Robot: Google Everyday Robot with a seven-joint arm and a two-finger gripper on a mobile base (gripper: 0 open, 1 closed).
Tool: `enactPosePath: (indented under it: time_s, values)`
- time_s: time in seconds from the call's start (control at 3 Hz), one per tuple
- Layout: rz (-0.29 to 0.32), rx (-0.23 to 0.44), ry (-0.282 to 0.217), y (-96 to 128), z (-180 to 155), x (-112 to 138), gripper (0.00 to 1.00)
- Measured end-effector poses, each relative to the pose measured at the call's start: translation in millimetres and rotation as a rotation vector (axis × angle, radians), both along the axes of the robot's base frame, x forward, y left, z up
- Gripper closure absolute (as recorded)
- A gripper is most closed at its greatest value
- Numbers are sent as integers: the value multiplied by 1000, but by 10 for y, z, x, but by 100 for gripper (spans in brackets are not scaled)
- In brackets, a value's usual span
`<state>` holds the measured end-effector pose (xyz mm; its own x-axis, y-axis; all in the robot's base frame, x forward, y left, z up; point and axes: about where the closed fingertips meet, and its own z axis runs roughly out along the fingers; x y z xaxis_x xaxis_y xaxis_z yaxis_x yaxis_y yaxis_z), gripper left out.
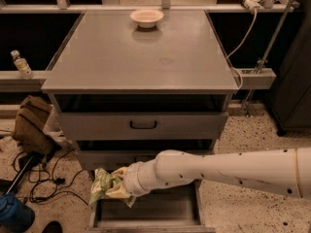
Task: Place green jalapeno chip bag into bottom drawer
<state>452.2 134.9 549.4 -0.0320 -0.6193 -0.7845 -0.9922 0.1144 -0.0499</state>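
Note:
The green jalapeno chip bag [105,185], crumpled green foil with pale print, hangs at the left back part of the open bottom drawer [146,213], just above its left rim. My gripper [117,187] is at the end of the white arm that reaches in from the right, and it is shut on the bag; its tip is buried in the foil. The drawer is pulled out, and its dark grey floor shows below the arm.
A white bowl [146,17] sits at the back of the grey cabinet top [141,57]. The upper drawer with a black handle [143,125] is closed. A brown bag [31,125], cables and a blue object [13,213] lie on the floor to the left. A plastic bottle [21,64] stands on the left ledge.

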Motion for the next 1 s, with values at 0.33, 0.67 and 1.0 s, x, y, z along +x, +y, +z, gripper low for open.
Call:
enactPosePath:
  time_s: [0.33, 0.67, 1.0]
  values:
    - [0, 0, 0, 0, 2, 1, 100]
    - [-17, 46, 3, 58, -195, 87, 100]
    - [-80, 121, -18, 169, -650, 291, 100]
